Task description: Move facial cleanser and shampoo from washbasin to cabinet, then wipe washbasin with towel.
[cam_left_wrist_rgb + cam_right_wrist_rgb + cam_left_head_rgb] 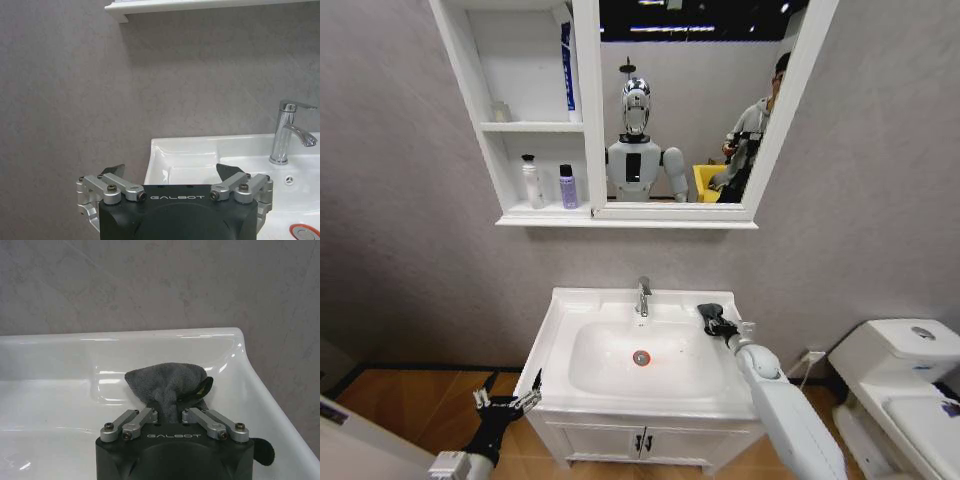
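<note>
Both bottles, facial cleanser (531,181) & shampoo (568,187), stand in cabinet (488,126), so wiping's on. Right gripper (717,322) clenches towel (167,386) at washbasin (560,327) back-right corner; next needs sweeping strokes. Left gripper (506,404) idles spread wide, front-left.

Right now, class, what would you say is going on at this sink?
The right gripper has its fingers shut on the dark grey towel, holding it at the back right of the washbasin, beside the faucet. The left gripper waits open off the basin's front left corner. The facial cleanser and purple shampoo already stand in the cabinet.
</note>
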`<state>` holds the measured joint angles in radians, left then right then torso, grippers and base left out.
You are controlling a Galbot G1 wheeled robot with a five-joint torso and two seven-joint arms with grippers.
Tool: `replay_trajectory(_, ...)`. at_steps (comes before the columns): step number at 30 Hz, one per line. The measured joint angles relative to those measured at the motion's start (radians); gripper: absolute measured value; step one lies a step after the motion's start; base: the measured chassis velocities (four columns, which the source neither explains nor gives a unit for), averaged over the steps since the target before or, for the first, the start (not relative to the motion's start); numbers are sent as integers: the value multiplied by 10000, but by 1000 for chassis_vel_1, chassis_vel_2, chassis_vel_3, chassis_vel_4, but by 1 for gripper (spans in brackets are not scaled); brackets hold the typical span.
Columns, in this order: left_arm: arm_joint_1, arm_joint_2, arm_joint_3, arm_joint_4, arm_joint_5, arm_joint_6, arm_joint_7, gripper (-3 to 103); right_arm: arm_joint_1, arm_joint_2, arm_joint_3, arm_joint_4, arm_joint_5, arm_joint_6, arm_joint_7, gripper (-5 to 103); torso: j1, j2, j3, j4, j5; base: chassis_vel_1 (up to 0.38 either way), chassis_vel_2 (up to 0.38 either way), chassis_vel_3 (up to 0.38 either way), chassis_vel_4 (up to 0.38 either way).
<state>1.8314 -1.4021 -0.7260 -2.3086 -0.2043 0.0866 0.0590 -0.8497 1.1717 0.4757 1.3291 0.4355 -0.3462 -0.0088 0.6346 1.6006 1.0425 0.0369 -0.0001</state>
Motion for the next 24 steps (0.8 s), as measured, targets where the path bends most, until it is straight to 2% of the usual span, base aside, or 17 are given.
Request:
replay_trajectory(1,0,0,0,0,0,0,0,100,0,0,0,0,0,0,0,19,0,0,0,0,0,0,0,0,0)
replay_trajectory(4,0,0,0,0,0,0,0,100,-137,27,54,230,69,-31,30,7,0,0,1,0,1,0,0,0,0)
replay_trajectory(9,0,0,0,0,0,0,-1,100,-490,52,56,1025,222,-170,145,7,1,0,1,1,0,0,0,0,0)
replay_trajectory(12,0,0,1,0,0,2,-1,100,-1116,149,-303,2700,529,-516,494,7,0,1,0,1,-3,0,0,0,0)
replay_trajectory(17,0,0,1,0,0,1,-1,100,-1867,446,-856,3918,558,-705,984,7,0,0,0,4,-1,0,0,0,0)
replay_trajectory(21,0,0,1,0,0,1,-1,100,-2301,454,-953,4018,350,-711,1114,7,-1,0,0,0,1,0,0,0,0)
replay_trajectory(24,0,0,1,1,0,1,0,100,-2711,173,-876,3740,11,-670,1157,7,0,1,0,-1,1,0,0,0,0)
